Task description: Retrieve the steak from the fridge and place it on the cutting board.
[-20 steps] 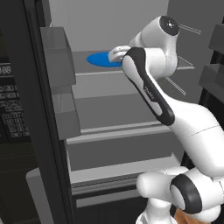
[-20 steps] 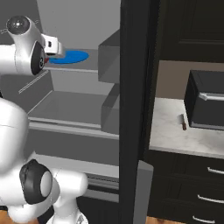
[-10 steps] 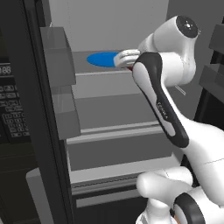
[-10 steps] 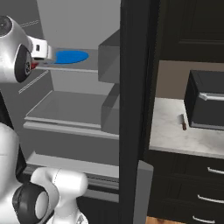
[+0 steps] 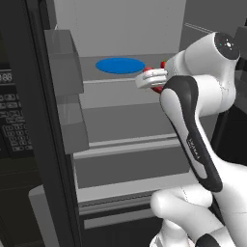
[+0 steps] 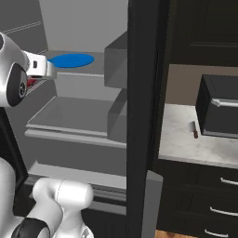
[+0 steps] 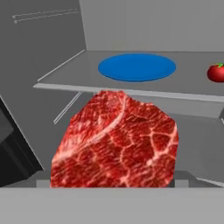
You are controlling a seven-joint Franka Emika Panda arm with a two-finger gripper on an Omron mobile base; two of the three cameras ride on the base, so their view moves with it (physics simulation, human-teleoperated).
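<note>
The steak (image 7: 116, 142), a marbled red slab, hangs close in front of the hand camera with my gripper shut on it; it hides the fingertips. From the left base my gripper (image 5: 155, 83) hovers just off the front right of the fridge's upper shelf (image 5: 120, 84), with red meat (image 5: 158, 89) showing under the white hand. In the right base view the gripper (image 6: 38, 75) and a bit of the steak (image 6: 31, 83) sit left of the blue plate (image 6: 70, 60). The fridge (image 6: 79, 111) stands open. The cutting board is out of view.
A blue plate (image 7: 137, 67) and a red tomato (image 7: 216, 72) rest on the upper shelf. Translucent door bins (image 5: 65, 62) stick out on the left door, another bin (image 6: 116, 58) on the right. A black toaster oven (image 6: 218, 111) sits on the counter (image 6: 181, 144).
The arm has drawn back from over the blue plate, towards the fridge front and to the right, carrying the steak with it. The plate stays on the shelf.
</note>
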